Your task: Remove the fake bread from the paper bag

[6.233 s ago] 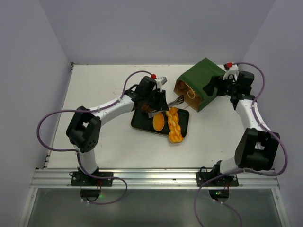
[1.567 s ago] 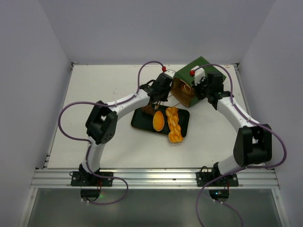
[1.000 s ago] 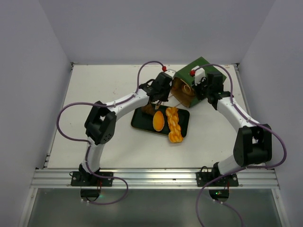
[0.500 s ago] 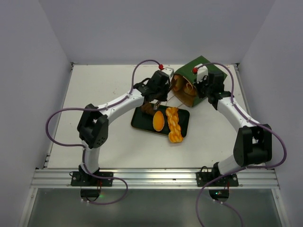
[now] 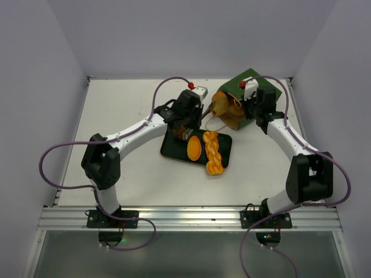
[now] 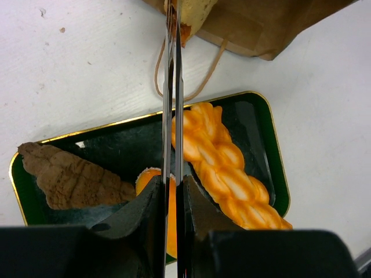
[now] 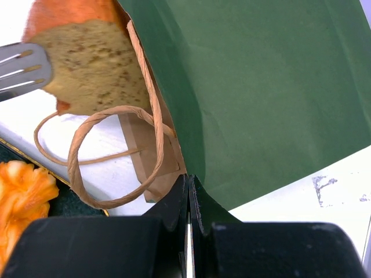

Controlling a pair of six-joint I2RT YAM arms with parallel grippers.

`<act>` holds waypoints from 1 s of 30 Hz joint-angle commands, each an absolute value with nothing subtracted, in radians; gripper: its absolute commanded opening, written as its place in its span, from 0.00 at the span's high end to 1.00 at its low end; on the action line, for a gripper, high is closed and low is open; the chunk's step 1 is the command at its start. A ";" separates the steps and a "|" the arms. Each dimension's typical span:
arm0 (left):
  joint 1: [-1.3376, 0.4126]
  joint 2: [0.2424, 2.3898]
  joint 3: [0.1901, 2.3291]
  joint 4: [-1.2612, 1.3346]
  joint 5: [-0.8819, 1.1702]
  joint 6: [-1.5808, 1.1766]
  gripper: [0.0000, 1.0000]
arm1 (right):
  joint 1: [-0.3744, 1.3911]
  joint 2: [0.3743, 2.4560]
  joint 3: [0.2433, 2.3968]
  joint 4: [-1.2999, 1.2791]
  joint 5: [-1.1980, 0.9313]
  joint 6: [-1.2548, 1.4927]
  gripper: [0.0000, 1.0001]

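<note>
The dark green paper bag (image 5: 255, 87) lies on its side, its brown mouth facing left. My right gripper (image 7: 188, 182) is shut on the bag's (image 7: 261, 87) upper edge next to the mouth. My left gripper (image 6: 173, 182) is shut on thin metal tongs (image 6: 172, 87). Their tips pinch a tan slice (image 7: 87, 63) of fake bread right at the bag's mouth (image 6: 272, 23). On the black tray (image 5: 171, 147) lie an orange braided loaf (image 6: 217, 156), an orange oval roll (image 5: 193, 147) and a dark brown piece (image 6: 69, 176).
One of the bag's string handles (image 7: 110, 156) loops loosely on the white table between the mouth and the tray's far edge (image 6: 261, 133). The braided loaf (image 5: 213, 152) overhangs the tray's near rim. Grey walls enclose the table on three sides.
My left gripper has drawn back from the bag's mouth toward the left, bringing the tan slice out to the opening. The right gripper and bag have shifted slightly to the right.
</note>
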State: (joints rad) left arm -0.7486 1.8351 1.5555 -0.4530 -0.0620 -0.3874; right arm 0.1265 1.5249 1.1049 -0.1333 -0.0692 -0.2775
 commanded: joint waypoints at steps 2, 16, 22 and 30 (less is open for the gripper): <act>-0.752 1.729 1.511 -0.416 -0.029 -0.417 1.00 | 0.114 1.523 1.104 -0.081 -0.060 -0.250 1.00; -0.752 1.459 1.304 -0.472 0.185 -0.448 1.00 | 0.106 1.525 1.103 -0.089 -0.077 -0.249 1.00; -0.744 1.341 1.261 -0.607 0.339 -0.454 1.00 | 0.106 1.525 1.098 -0.089 -0.080 -0.250 1.00; -0.732 1.304 1.272 -0.774 0.408 -0.445 1.00 | 0.106 1.525 1.097 -0.089 -0.089 -0.252 1.00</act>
